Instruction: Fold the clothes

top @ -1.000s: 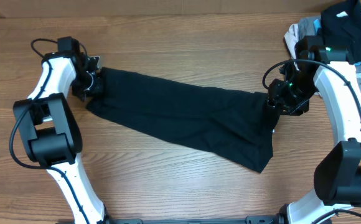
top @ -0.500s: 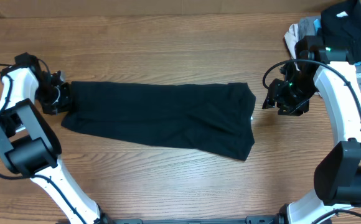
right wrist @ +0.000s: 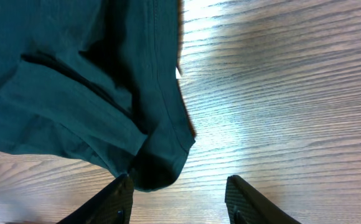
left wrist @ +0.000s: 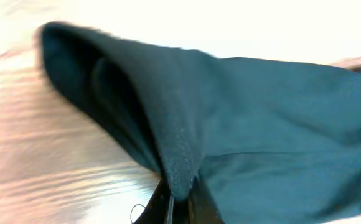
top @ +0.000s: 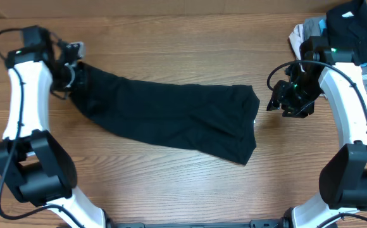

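Note:
The clothes are one black T-shirt (top: pixel 171 117) stretched in a long band across the middle of the wooden table, from upper left to lower right. My left gripper (top: pixel 76 75) is shut on its left end, and in the left wrist view a ridge of black fabric (left wrist: pixel 180 155) runs into the closed jaws (left wrist: pixel 179 199). My right gripper (top: pixel 273 104) hovers just right of the shirt's right edge, open and holding nothing. In the right wrist view the shirt's hemmed corner (right wrist: pixel 162 162) lies just ahead of the left fingertip (right wrist: pixel 119 193), between the spread fingers (right wrist: pixel 179 186).
A heap of folded garments (top: pixel 348 31), grey, light and black, sits at the far right corner behind my right arm. Bare wood table (top: pixel 171 190) lies in front of the shirt.
My left gripper has swung up, dragging the shirt's left end with it; the shirt now slants again. The right gripper is still open and stays put.

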You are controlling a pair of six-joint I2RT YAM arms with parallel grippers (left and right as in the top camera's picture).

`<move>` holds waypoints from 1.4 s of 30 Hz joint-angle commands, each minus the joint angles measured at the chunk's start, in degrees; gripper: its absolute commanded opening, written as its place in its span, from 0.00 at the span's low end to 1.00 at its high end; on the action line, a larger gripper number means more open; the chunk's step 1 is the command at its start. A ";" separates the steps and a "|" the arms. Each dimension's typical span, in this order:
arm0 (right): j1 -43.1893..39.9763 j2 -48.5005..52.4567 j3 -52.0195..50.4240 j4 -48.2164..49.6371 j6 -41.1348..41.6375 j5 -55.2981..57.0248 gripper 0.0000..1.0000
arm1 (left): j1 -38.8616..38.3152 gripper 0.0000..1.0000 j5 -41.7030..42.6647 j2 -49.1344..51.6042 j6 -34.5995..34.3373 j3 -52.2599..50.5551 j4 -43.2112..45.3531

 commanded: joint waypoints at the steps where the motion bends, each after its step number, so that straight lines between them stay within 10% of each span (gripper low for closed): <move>1: 0.02 -0.52 0.28 0.50 0.17 -0.28 0.52 | -5.53 0.04 1.88 -1.03 2.34 -0.07 -0.20; 28: 0.02 -0.52 0.28 0.85 0.13 -0.26 0.52 | -31.08 0.04 -0.57 5.29 3.19 -0.50 -0.20; 32: 0.02 -0.52 0.28 0.85 0.13 -0.28 0.58 | -32.11 0.62 -1.68 7.56 3.23 -0.50 -1.97; 42: 0.02 -0.35 -0.57 3.04 0.15 -3.72 0.71 | -32.50 0.79 -2.99 7.96 3.21 -0.48 -3.82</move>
